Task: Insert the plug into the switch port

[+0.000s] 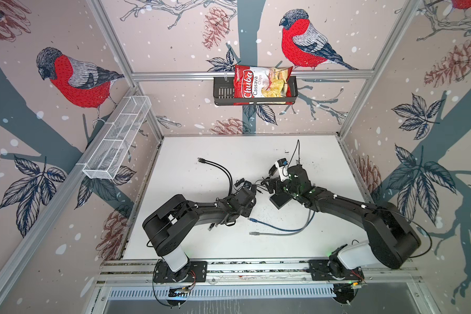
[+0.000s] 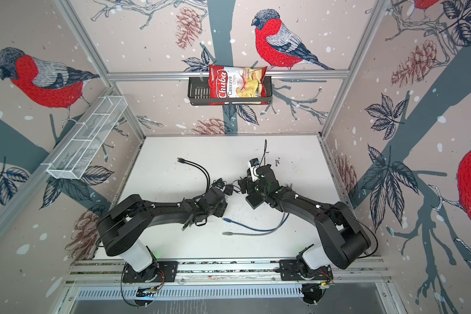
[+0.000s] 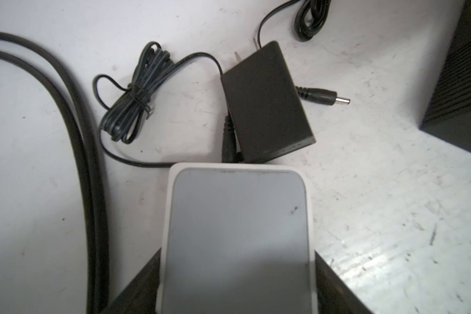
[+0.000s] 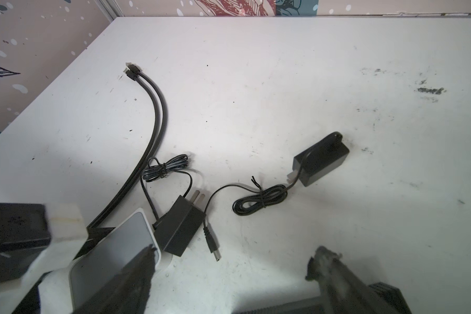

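The left jaws are closed on the switch (image 3: pixel 237 217), a flat white box with rounded corners and a pale grey face. One black finger presses each long side, and the free end of the box sticks out ahead of them. No port shows on the faces in view.

The plug (image 4: pixel 214 248) is a small barrel plug: a ribbed black sleeve ending in a short silver tip. It lies loose and flat on the white, scuffed desk (image 4: pixel 256 81), just ahead of the right jaws and in line with the gap between them, its tip pointing back towards them. The right jaws stand wide apart with nothing between them. Their fingers (image 4: pixel 131 280) are dark and worn.

Seen from the left jaws, the plug lies a little past the switch's free end and off to one side, behind a black adapter (image 3: pixel 267 103). That adapter sits just beside the switch's end. It has two flat metal prongs and its own tied coil of thin cord (image 3: pixel 133 95).

The plug's thin black cord runs away from the right jaws to a second tied coil (image 4: pixel 261 199). From there it goes on to a second black adapter (image 4: pixel 321 157), farther out ahead of those jaws.

Two thicker black cables (image 4: pixel 152 122) run side by side past the switch, on the side away from the right jaws, and end well out ahead. A ribbed black box (image 3: pixel 460 81) sits off to the side of the left jaws.
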You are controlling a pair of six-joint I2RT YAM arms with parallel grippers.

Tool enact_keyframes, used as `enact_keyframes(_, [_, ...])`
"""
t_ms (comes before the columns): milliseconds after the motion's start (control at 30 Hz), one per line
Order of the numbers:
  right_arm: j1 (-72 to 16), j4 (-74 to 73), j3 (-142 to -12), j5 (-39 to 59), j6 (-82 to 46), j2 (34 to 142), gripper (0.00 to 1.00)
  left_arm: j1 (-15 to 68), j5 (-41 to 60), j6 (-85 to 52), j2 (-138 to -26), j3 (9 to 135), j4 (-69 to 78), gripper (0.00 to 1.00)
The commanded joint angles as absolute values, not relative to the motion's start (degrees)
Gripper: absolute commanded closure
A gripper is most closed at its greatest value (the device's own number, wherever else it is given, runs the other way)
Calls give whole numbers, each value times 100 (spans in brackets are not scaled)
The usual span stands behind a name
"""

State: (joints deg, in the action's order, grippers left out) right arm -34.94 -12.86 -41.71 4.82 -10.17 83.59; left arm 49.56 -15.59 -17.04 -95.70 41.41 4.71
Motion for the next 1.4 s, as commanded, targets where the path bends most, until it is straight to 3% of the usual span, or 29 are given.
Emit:
enact_keyframes(0, [-3497,-1420,-4089,690,-336,8355,22,4957,-1340,-1469,-9534,3932,-188,34])
enact_keyframes(167, [-3533,-1692,-3844,765,593,8104,33,4948,-1286,-1527,-9289,3680,6,16])
enact_keyframes(300, [-3553,-1875,-3638,957,1243,7829,33,4947,-1218,-1537,-9123,3574,119,4])
enact_keyframes(933, [-3910,-2045,-3175,985,2735,7660,28,4880,-1672,-1476,-7764,3070,489,4])
enact_keyframes(1367, [-4769,-1711,-3067,1138,2989,7903,38,4228,-1657,-2228,-6877,2580,834,4])
